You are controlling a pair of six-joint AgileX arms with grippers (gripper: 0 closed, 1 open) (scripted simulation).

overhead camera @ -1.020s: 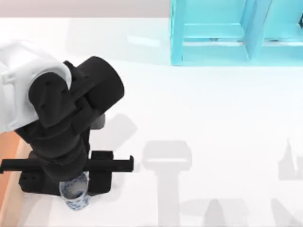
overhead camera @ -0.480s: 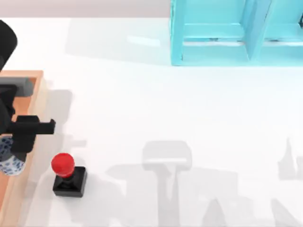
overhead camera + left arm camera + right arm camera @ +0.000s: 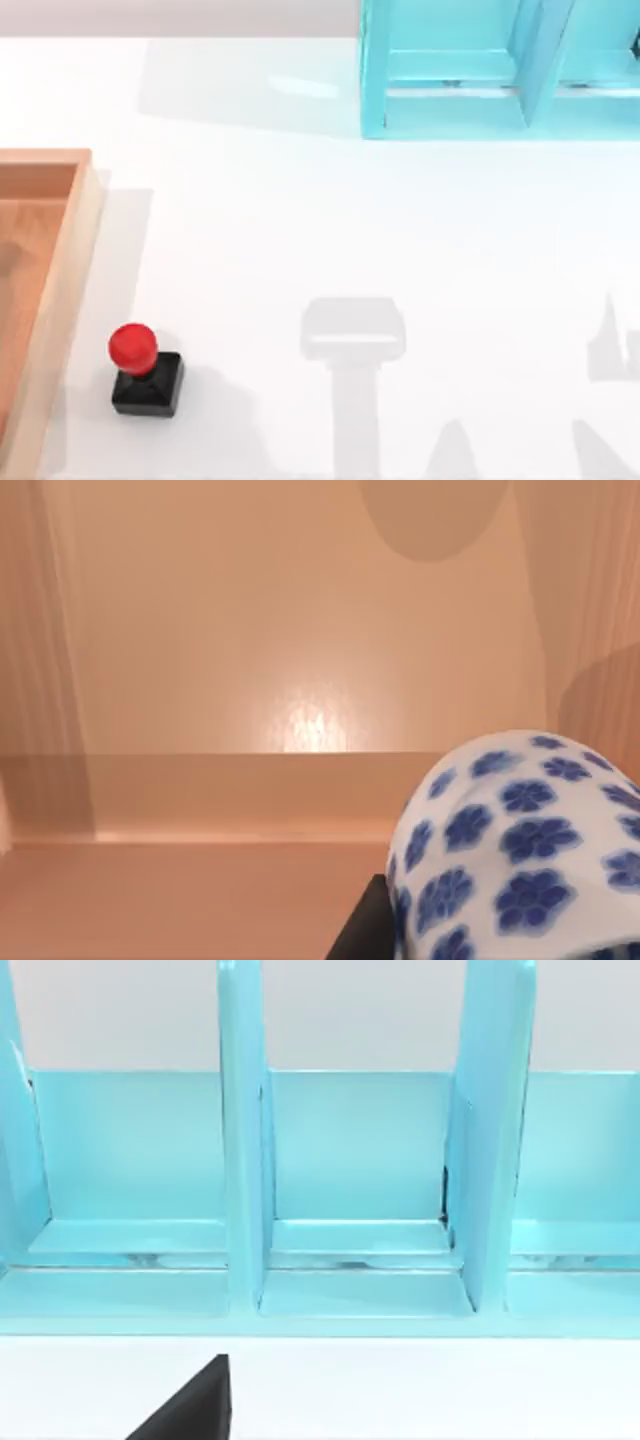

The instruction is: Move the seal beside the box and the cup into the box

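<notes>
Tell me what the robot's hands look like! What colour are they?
Black. A dark, flat-sided edge of the left gripper peeks out beside the white cup with blue flowers. A black, sharp-cornered wedge of the right gripper pokes up before the cyan shelf. No cables or markings visible.

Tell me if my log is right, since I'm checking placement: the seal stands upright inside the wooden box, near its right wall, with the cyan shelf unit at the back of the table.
Not quite. In the top view the seal stands upright on the white table, outside the box, just beside its right wall. The cyan shelf unit at the back is as you wrote.
</notes>
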